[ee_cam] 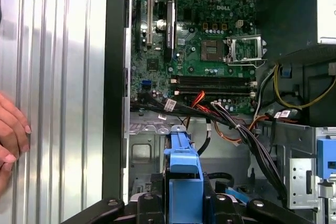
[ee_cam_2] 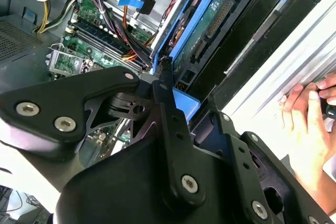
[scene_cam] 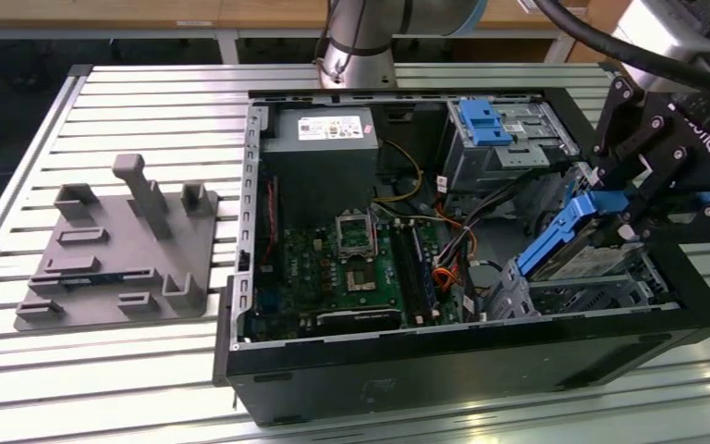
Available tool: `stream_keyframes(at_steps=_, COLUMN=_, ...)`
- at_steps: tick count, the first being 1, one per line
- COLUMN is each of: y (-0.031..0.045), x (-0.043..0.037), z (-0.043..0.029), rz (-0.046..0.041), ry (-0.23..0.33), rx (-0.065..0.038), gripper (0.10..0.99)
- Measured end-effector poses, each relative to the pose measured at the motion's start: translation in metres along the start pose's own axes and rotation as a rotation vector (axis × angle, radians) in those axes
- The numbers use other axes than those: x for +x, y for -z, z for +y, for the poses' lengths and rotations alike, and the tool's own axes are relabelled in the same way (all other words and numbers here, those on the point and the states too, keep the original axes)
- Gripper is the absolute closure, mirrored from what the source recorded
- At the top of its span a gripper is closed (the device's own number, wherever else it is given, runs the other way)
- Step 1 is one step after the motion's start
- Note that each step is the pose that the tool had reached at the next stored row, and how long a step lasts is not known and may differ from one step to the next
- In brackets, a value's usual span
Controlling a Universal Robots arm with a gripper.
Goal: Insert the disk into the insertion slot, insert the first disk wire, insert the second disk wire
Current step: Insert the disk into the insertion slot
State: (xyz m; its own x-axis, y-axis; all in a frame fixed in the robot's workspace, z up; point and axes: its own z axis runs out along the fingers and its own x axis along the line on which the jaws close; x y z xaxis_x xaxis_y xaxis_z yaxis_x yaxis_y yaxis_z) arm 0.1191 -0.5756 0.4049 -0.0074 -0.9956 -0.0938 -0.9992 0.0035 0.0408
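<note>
The gripper [scene_cam: 614, 205] is clenched on the blue carrier of the disk [scene_cam: 562, 242], which hangs tilted with its lower end at the slot [scene_cam: 595, 291], on the exterior view's right inside the open case [scene_cam: 454, 356]. A person's hand [ee_cam_2: 310, 129] rests on the table [scene_cam: 145, 102] beside the case.

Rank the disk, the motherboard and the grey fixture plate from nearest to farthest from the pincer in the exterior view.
1. The disk, tilted, held in the pincer.
2. The motherboard, inside the computer case.
3. The grey fixture plate, outside the case, at the exterior view's left.
</note>
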Motion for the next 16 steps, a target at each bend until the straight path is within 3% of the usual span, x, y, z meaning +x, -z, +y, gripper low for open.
stream_keyframes(at_steps=3, y=-0.0026, x=0.0003, z=-0.0001, rz=-0.0002, ry=0.000, rx=0.000, gripper=0.714)
stream_keyframes(at_steps=6, y=-0.0026, x=0.0003, z=-0.0001, rz=0.0001, ry=0.000, rx=0.000, gripper=0.592)
stream_keyframes(at_steps=9, y=-0.0027, x=0.0003, z=-0.0001, rz=0.0001, ry=0.000, rx=0.000, gripper=0.533)
stream_keyframes(at_steps=10, y=-0.0028, x=0.0003, z=-0.0001, rz=-0.0002, ry=0.000, rx=0.000, gripper=0.471)
stream_keyframes(at_steps=16, y=-0.0028, x=0.0003, z=-0.0001, rz=0.0000, ry=0.000, rx=0.000, gripper=0.471)
